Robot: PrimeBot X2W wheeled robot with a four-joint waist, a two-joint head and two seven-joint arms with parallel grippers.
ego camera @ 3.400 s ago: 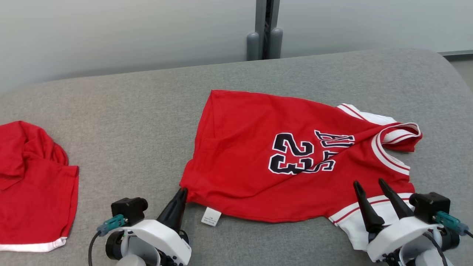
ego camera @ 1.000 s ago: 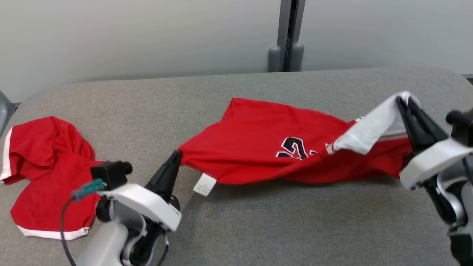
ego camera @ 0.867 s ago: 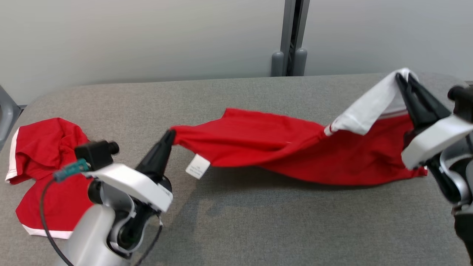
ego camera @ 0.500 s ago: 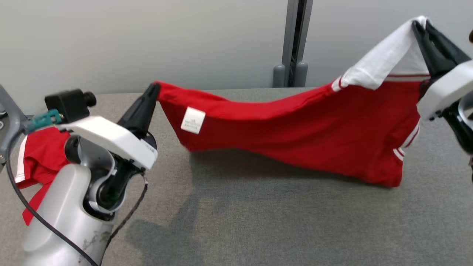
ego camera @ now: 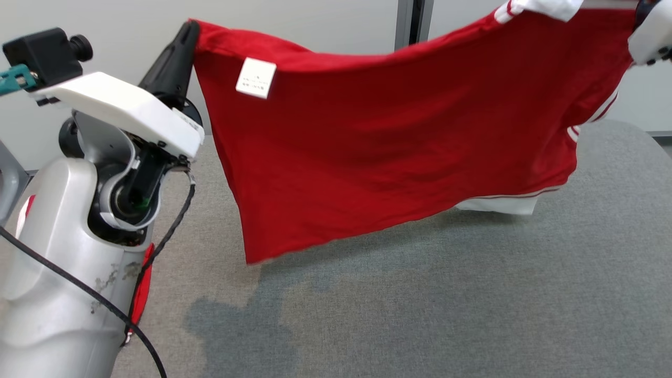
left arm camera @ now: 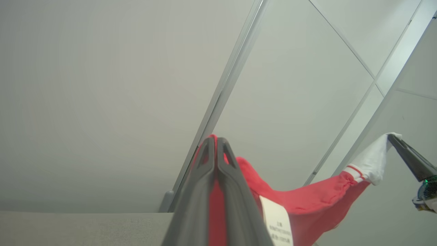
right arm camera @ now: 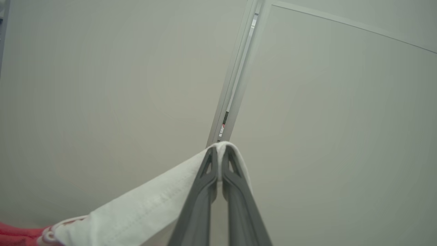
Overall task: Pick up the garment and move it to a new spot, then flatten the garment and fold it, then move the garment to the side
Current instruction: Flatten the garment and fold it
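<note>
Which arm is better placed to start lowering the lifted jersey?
Left, probably: the left gripper, shut on the jersey hem, looks lower than the right gripper, shut on the white sleeve.

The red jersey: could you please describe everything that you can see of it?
The jersey is soft red fabric with white sleeves and red-and-white striped trim. It hangs spread in the air, plain side to the head camera, a white label near its top corner. The left gripper is shut on a red corner, the right gripper on a white sleeve. Its lowest white edge hangs close to the grey surface; contact is unclear.
</note>
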